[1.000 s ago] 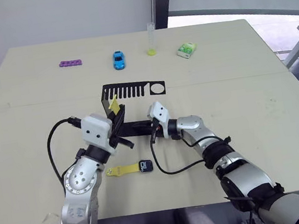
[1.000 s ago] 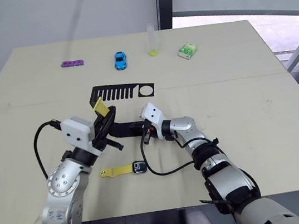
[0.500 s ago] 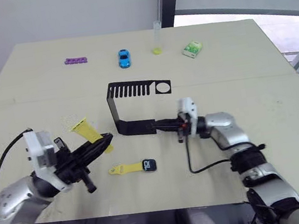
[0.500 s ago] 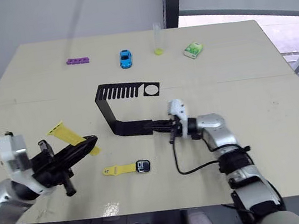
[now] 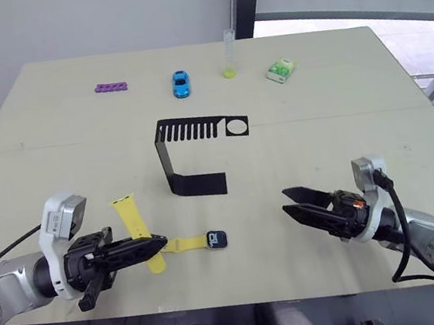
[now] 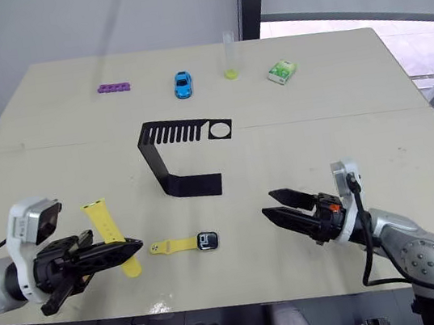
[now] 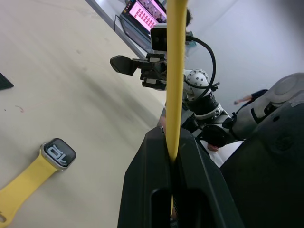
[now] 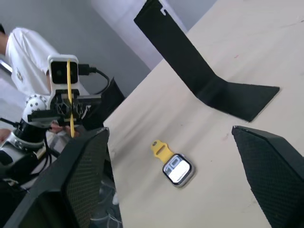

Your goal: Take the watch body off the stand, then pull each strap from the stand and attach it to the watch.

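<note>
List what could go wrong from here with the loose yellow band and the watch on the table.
1. The left gripper pinches the loose flexible yellow strap partway along, below its middle; it may bend or twist during alignment.
2. The small dark square watch body, with one yellow strap already attached, lies unheld on the beige table; pushing may slide it.
3. The open right gripper is apart from it; closing may nudge it.
</note>
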